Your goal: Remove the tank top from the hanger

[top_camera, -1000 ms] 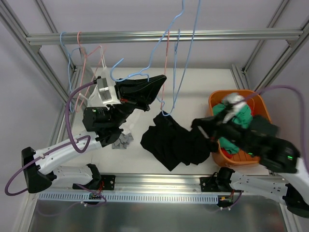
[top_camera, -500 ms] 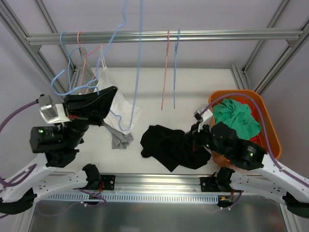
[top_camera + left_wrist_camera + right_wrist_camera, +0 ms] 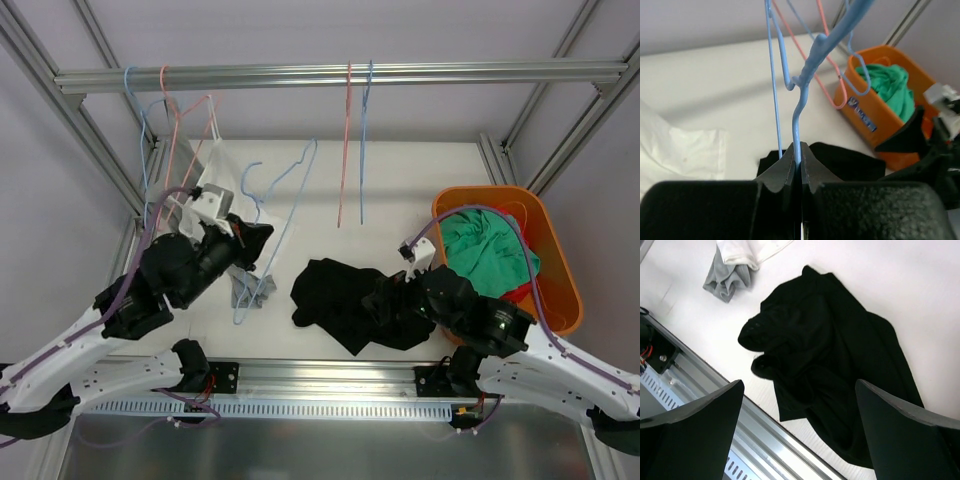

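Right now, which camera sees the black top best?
The right wrist view: the black top fills the picture, nearly whole. The top view has the right arm covering one edge. The left wrist view shows a strip behind the left gripper.

This looks like a robotics lab test cell. A bare aluminium extrusion frame (image 3: 340, 76) boxes in a white tabletop (image 3: 430, 180) between plain grey walls (image 3: 30, 200). A slotted mounting rail (image 3: 330, 375) runs along the bottom of the frame, and wire hangers (image 3: 355, 150) hang from the top bar.
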Motion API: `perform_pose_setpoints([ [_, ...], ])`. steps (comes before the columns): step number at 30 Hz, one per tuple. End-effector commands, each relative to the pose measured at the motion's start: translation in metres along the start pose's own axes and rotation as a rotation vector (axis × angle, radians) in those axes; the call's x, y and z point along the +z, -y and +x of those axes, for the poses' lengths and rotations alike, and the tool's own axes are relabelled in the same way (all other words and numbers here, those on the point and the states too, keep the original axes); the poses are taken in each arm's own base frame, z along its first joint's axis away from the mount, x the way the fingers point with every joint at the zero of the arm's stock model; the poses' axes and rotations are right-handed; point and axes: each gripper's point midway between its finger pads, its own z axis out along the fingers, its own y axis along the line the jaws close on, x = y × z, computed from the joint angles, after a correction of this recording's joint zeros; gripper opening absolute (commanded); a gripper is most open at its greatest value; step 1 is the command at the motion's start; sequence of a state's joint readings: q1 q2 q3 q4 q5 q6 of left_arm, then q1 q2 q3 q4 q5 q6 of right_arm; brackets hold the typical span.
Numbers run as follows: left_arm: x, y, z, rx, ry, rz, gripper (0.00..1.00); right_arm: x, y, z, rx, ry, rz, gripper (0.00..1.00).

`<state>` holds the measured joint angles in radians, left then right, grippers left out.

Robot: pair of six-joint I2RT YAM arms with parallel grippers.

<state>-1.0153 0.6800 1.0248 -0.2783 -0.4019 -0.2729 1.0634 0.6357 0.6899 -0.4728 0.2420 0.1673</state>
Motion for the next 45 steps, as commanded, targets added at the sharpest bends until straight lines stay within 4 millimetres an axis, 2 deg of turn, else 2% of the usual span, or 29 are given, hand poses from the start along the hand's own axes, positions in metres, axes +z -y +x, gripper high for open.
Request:
perform_pose_setpoints([
  [1,0.013,-0.001,-0.005,-0.018,-0.073,-0.090,0.00,-0.006,0.001,-0.024,0.040,0.077,0.025,1.00],
  [2,0.031,0.002,0.005,0.014,-0.123,-0.118,0.00,-0.005,0.001,-0.024,0.037,0.075,0.024,1.00],
  [3,0.035,0.005,-0.020,0.014,-0.094,-0.143,0.00,-0.005,0.001,-0.024,0.035,0.069,0.027,1.00],
  [4,0.045,0.008,-0.027,0.041,-0.101,-0.152,0.00,-0.004,0.001,-0.024,0.035,0.064,0.029,0.99],
  [5,0.070,0.012,-0.015,0.073,-0.164,-0.177,0.00,-0.003,0.001,-0.023,0.034,0.061,0.031,0.99],
  [6,0.074,0.009,-0.048,0.051,-0.135,-0.201,0.00,-0.002,0.001,-0.022,0.033,0.056,0.033,1.00],
  [7,0.084,0.015,-0.052,0.032,-0.159,-0.172,0.00,-0.001,0.001,-0.020,0.033,0.050,0.031,1.00],
  [8,0.109,0.013,-0.040,0.034,-0.222,-0.191,0.00,-0.001,0.000,-0.020,0.033,0.047,0.028,1.00],
  [9,0.114,0.011,-0.069,0.006,-0.173,-0.195,0.00,-0.002,0.000,-0.020,0.033,0.048,0.024,0.99],
  [10,0.120,0.010,-0.074,0.006,-0.172,-0.203,0.00,-0.002,-0.001,-0.019,0.034,0.045,0.017,1.00],
  [11,0.137,0.009,-0.069,0.018,-0.189,-0.215,0.00,-0.004,0.000,-0.018,0.036,0.047,0.015,0.99],
  [12,0.140,0.013,-0.087,0.010,-0.151,-0.206,0.00,-0.005,0.000,-0.018,0.036,0.052,0.013,0.99],
  [14,0.156,0.010,-0.096,0.019,-0.139,-0.219,0.00,-0.008,0.003,-0.016,0.039,0.058,0.017,0.99],
  [16,0.166,0.001,-0.098,0.029,-0.142,-0.239,0.00,-0.010,0.005,-0.015,0.041,0.064,0.022,0.99],
  [17,0.178,-0.001,-0.090,0.037,-0.162,-0.242,0.00,-0.011,0.006,-0.014,0.041,0.064,0.022,0.99],
  [18,0.181,0.000,-0.098,0.037,-0.146,-0.235,0.00,-0.012,0.006,-0.015,0.041,0.069,0.020,1.00],
  [19,0.186,0.001,-0.096,0.045,-0.153,-0.221,0.00,-0.012,0.007,-0.014,0.040,0.069,0.025,0.99],
  [20,0.197,-0.004,-0.088,0.047,-0.172,-0.230,0.00,-0.012,0.008,-0.012,0.041,0.065,0.029,0.99],
  [22,0.204,-0.004,-0.086,0.043,-0.178,-0.227,0.00,-0.011,0.010,-0.009,0.036,0.058,0.034,0.99],
  [28,0.227,-0.018,-0.054,0.039,-0.254,-0.252,0.00,-0.007,0.013,-0.002,0.033,0.037,0.048,1.00],
  [32,0.231,-0.020,-0.047,0.029,-0.275,-0.243,0.00,-0.001,0.013,0.004,0.032,0.012,0.054,0.99],
  [35,0.224,-0.018,-0.046,0.016,-0.284,-0.230,0.00,0.008,0.015,0.014,0.022,-0.018,0.064,0.99],
  [37,0.213,-0.016,-0.054,0.006,-0.265,-0.227,0.07,0.015,0.015,0.019,0.005,-0.031,0.066,0.99],
  [38,0.209,-0.017,-0.052,0.006,-0.272,-0.226,0.12,0.021,0.017,0.023,-0.008,-0.058,0.080,0.99],
  [39,0.205,-0.016,-0.054,0.004,-0.269,-0.224,0.32,0.025,0.014,0.025,-0.026,-0.070,0.067,1.00],
  [41,0.188,-0.017,-0.062,-0.004,-0.250,-0.232,0.52,0.037,0.014,0.033,-0.056,-0.122,0.079,1.00],
  [42,0.173,-0.015,-0.076,-0.009,-0.217,-0.226,0.98,0.041,0.014,0.034,-0.073,-0.135,0.082,1.00],
  [44,0.159,-0.022,-0.072,-0.005,-0.223,-0.249,0.99,0.053,0.018,0.042,-0.087,-0.185,0.118,0.99],
  [45,0.140,-0.022,-0.084,-0.014,-0.186,-0.252,0.99,0.059,0.017,0.042,-0.090,-0.188,0.120,1.00],
])
